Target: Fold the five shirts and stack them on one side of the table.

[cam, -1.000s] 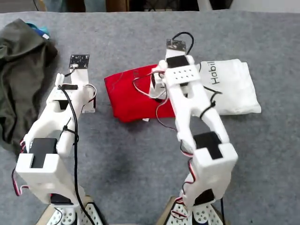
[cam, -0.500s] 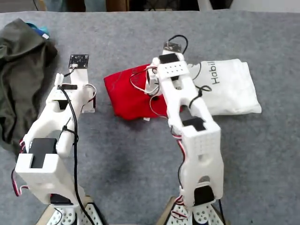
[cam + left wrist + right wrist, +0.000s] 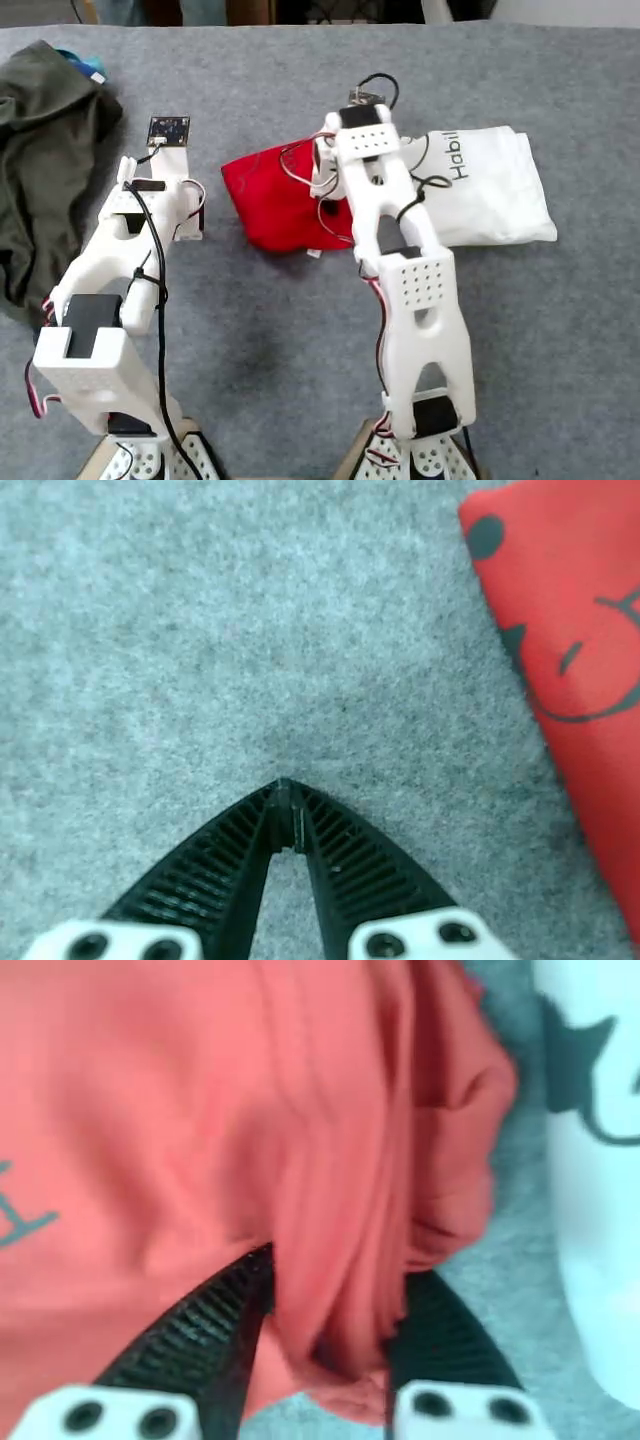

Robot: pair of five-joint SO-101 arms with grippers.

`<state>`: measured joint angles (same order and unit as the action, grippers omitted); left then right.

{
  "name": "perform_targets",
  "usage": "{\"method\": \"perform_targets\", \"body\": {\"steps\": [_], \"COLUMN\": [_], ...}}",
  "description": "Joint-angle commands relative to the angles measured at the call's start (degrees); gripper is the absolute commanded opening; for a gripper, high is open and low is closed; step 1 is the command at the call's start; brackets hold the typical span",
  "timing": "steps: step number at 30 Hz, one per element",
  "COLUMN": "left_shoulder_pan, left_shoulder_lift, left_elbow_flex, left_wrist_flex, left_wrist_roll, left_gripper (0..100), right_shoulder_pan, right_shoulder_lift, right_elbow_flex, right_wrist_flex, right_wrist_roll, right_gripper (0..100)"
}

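A red shirt (image 3: pixel 272 200), roughly folded, lies mid-table. My right gripper (image 3: pixel 335 1270) is down on its right-hand edge, next to the white shirt, and is closing on a bunched fold of the red cloth (image 3: pixel 200 1110); in the high view the right arm (image 3: pixel 375 180) covers that edge. A folded white shirt (image 3: pixel 490 190) lies just right of the red one, with its edge (image 3: pixel 600 1160) beside the bunched fold. My left gripper (image 3: pixel 285 805) is shut and holds nothing, tips on bare grey carpet left of the red shirt (image 3: pixel 570 630).
A crumpled dark olive shirt (image 3: pixel 40 150) is heaped at the far left of the table, with a bit of blue cloth (image 3: pixel 88 64) at its top. Grey carpet (image 3: pixel 250 330) covers the table; the front middle and the right front are bare.
My right arm has moved down and slightly left onto the red shirt. The left arm has not moved.
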<state>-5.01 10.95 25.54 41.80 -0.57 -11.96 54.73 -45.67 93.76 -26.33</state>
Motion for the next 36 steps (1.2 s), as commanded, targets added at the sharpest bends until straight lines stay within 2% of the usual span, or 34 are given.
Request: {"method": "perform_targets", "body": {"steps": [1,4,6,8,10,12,14,19,26,34,36], "left_shoulder_pan": [-0.5,-0.3,0.0,0.5,1.5,2.9,4.5,7.2,7.5,7.5,7.4], "left_shoulder_lift": [-0.6,-1.5,-4.3,-6.8,-8.1,-8.0,-6.9,2.6,20.9,38.4,41.8], "left_elbow_flex": [-2.4,-4.1,-8.0,-13.1,-18.1,-21.9,-24.5,-29.8,-45.4,-64.9,-70.8], "left_wrist_flex": [0.7,1.2,4.8,8.6,11.6,13.9,14.9,14.1,14.6,25.3,28.7], "left_wrist_roll": [0.2,0.3,3.1,9.2,16.3,23.6,28.8,29.8,29.9,30.0,32.3], "left_gripper": [3,3,3,5,13,24,27,27,27,27,27], "right_shoulder_pan": [3.2,4.6,5.1,5.3,5.3,5.0,4.8,5.2,4.8,5.0,5.0], "right_shoulder_lift": [0.6,1.2,1.6,2.2,2.9,3.5,4.0,5.4,5.7,5.8,5.7], "right_elbow_flex": [-4.1,-5.5,-5.4,-5.5,-5.8,-5.8,-5.8,-5.8,-5.8,-6.9,-7.7], "right_wrist_flex": [3.3,4.7,5.0,5.0,5.0,4.7,4.6,4.6,3.8,3.5,3.7], "right_wrist_roll": [0.8,2.6,3.2,3.2,3.2,3.2,3.2,3.2,3.1,3.1,3.1], "right_gripper": [11.3,11.3,11.3,11.3,10.9,7.0,1.6,2.1,2.1,2.1,2.1]}}
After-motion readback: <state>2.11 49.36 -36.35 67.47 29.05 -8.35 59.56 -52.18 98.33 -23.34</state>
